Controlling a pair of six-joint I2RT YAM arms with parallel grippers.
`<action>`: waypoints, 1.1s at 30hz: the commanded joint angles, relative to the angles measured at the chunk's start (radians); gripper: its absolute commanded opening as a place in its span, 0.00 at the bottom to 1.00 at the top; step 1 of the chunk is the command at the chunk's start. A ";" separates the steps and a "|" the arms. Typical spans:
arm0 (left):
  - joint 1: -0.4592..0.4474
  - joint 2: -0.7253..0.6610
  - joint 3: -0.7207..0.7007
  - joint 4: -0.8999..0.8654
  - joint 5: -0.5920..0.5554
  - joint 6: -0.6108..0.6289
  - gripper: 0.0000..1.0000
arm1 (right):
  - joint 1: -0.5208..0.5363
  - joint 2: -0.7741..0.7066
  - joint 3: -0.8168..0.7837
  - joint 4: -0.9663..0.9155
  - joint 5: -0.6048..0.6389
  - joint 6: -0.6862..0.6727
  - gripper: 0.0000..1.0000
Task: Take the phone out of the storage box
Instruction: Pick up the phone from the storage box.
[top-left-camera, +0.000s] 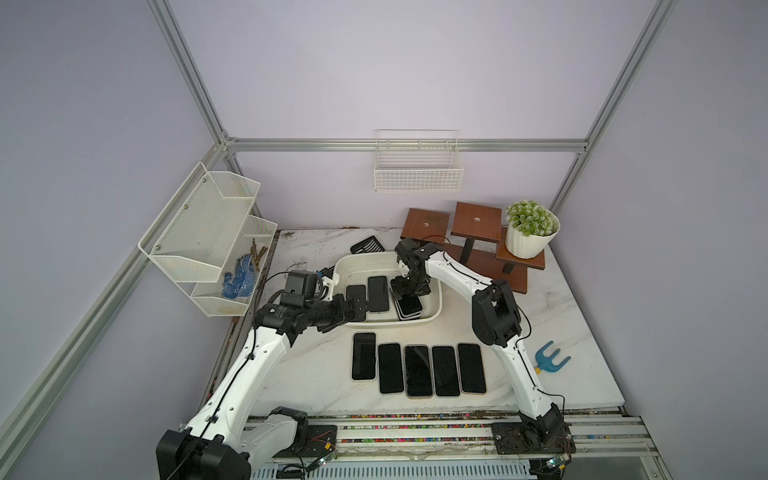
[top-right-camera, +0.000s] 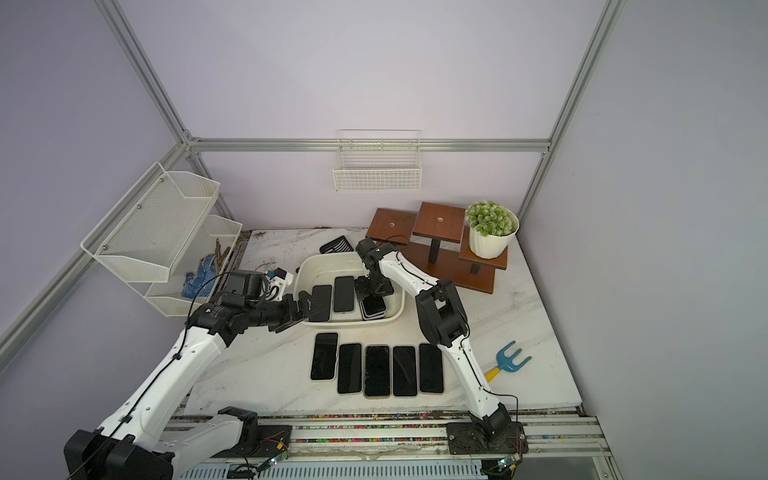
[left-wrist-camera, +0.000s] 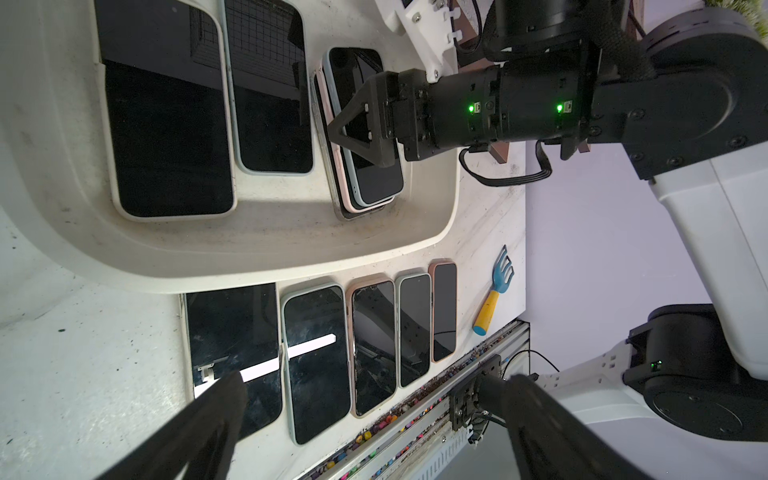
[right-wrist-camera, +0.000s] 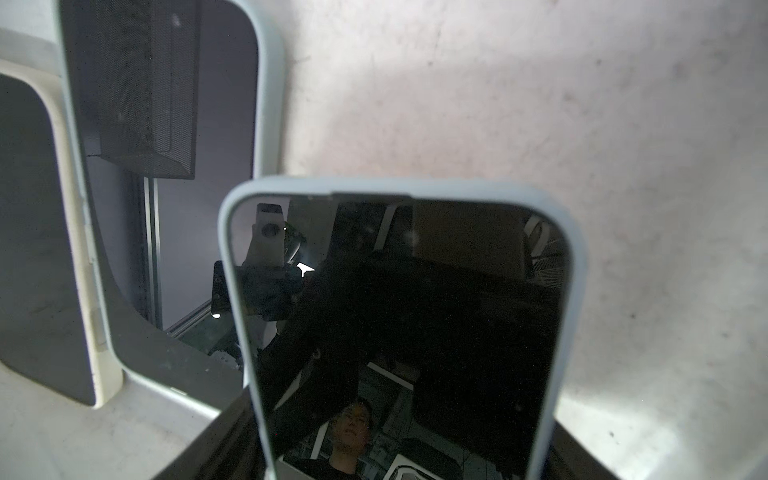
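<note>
5 phones (top-left-camera: 417, 371) lay in a row on the table (top-left-camera: 311, 374). Behind them, the left gripper (top-left-camera: 355, 311) hovered, fingers spread wide, at the near-left rim of the box (top-left-camera: 361, 266). Inside it, the right gripper (top-left-camera: 409, 296) pinched the top phone (right-wrist-camera: 399, 311) of a stack by its long edges, beside 2 flat phones (top-left-camera: 378, 293).

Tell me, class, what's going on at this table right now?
Two robot arms are emptying phones from a white storage box. A row of five phones lies on the table in front of it. The right gripper is down inside the box, its jaws astride the top phone of a small stack; whether it grips yet is unclear. Beside the stack, two more phones lie flat. The left gripper hangs open at the box's near left corner, holding nothing.
</note>
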 joint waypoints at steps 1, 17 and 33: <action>0.007 -0.010 -0.005 0.037 0.021 0.001 1.00 | 0.011 -0.083 -0.007 -0.017 0.058 -0.011 0.72; 0.007 -0.004 -0.009 0.069 0.032 -0.013 1.00 | 0.008 -0.182 0.051 -0.052 0.092 -0.021 0.74; -0.066 0.121 0.039 0.218 0.073 -0.045 1.00 | -0.093 -0.681 -0.378 -0.104 0.144 0.016 0.74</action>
